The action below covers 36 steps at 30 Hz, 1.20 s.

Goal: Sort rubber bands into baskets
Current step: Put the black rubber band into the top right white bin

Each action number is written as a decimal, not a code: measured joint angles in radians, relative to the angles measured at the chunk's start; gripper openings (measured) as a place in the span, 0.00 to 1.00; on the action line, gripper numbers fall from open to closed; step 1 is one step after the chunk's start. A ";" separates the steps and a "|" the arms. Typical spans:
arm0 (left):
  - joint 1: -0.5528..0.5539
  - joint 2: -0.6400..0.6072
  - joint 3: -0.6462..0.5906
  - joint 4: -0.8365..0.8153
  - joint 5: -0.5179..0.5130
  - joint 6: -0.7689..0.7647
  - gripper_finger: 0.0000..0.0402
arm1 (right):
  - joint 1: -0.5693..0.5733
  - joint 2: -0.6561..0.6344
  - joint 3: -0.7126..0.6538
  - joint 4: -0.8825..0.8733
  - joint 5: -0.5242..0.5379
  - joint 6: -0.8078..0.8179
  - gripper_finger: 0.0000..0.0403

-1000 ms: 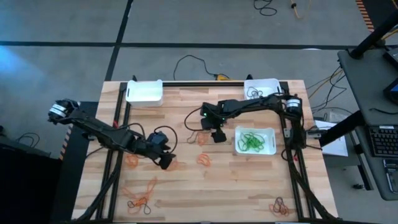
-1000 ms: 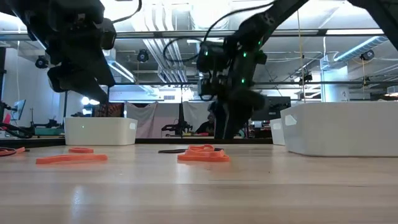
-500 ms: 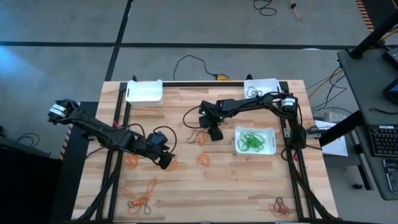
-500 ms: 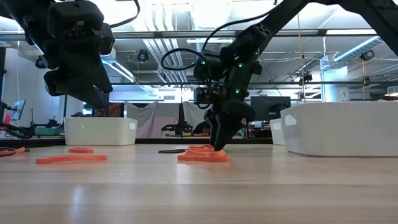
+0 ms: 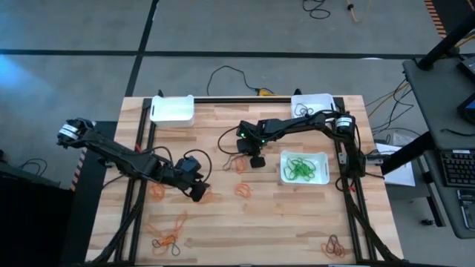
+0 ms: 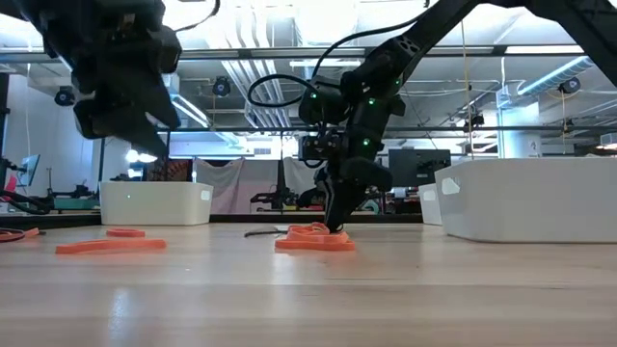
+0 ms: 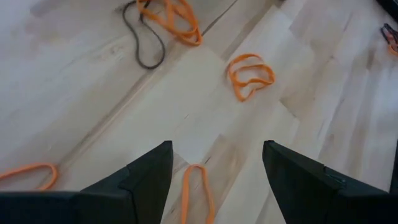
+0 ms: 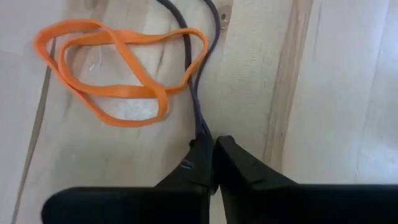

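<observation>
My right gripper (image 8: 208,158) is down at the table's middle, shut on a dark rubber band (image 8: 198,93) that crosses an orange band (image 8: 124,92) lying flat on the wood. In the low view the right gripper (image 6: 335,224) stands right behind the orange band (image 6: 313,240). My left gripper (image 7: 216,149) hangs open above the wood, left of centre, with an orange band (image 7: 198,193) on the table below the gap. Three white baskets stand on the table: one far left (image 5: 172,109), one far right holding dark bands (image 5: 312,104), one to the right holding green bands (image 5: 303,167). My right gripper pinches the dark band's end loop (image 8: 201,129) between its two fingertips. The fingers come from above, pointing down. The band lies slack on the wood, and its farther run crosses the orange band.
More orange bands lie at the middle (image 5: 243,190) and to the left (image 5: 158,191). Mixed orange and dark clusters sit at the near left (image 5: 169,231) and near right (image 5: 334,247). Black cables trail over the far table edge (image 5: 223,74).
My right gripper has come down onto the table, shifting slightly toward the table's left edge, and has shut on the dark band's end. The bands have stayed flat on the wood.
</observation>
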<state>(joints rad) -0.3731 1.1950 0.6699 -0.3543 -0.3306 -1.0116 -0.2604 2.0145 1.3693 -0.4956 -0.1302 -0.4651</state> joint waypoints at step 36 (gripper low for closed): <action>0.000 -0.041 0.180 -0.305 -0.053 0.135 0.58 | -0.623 -0.593 -0.025 -0.558 0.432 0.238 0.02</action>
<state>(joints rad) -0.3731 1.1544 0.8501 -0.6588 -0.3836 -0.8763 -0.8836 1.4210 1.3444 -1.0536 0.3013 -0.2269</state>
